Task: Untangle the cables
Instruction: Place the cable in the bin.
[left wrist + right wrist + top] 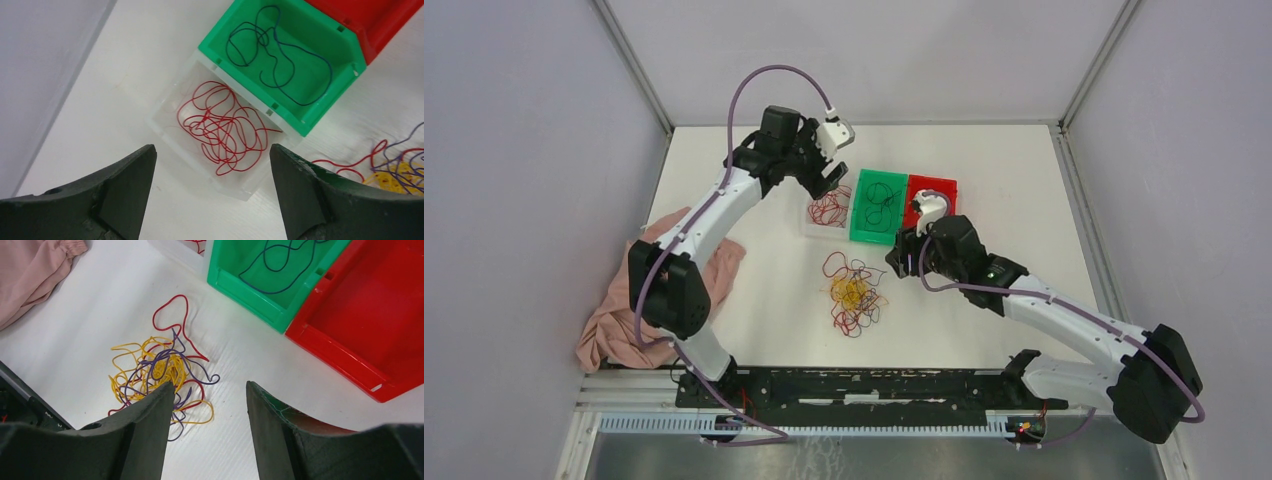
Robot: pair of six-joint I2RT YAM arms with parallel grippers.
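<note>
Top external view: my left gripper (829,186) hangs over the far left part of the white table (764,300), above a clear tray (808,230). My right gripper (902,256) is near the table's centre, just beside the near edge of the green bin (855,225). Clear tray, green bin and red bin (944,186) stand in one row, side against side.

Left wrist view: my left gripper (212,155) has its fingers (125,190) spread wide, with nothing between them. Directly below the gap is the clear tray (165,107), and in it lie the red cables (225,130) in a loose looped bunch. The dark blue cables (270,55) lie curled in the green bin (320,120).

Right wrist view: my right gripper (210,390) stands with its jaws apart, clamped on nothing. The tangled heap of cables (155,370) lies on the bare table just left of the gap, with yellow, dark violet-blue and red strands wound through one another. One red loop reaches out of it toward the green bin (250,300). One finger's tip overlaps the heap's edge in this view, and I cannot tell whether it touches. The red bin (350,360) is to the right of the gap.

From above, the heap (854,295) is well apart from the three containers. A pink cloth (614,320) lies crumpled at the left table edge.
</note>
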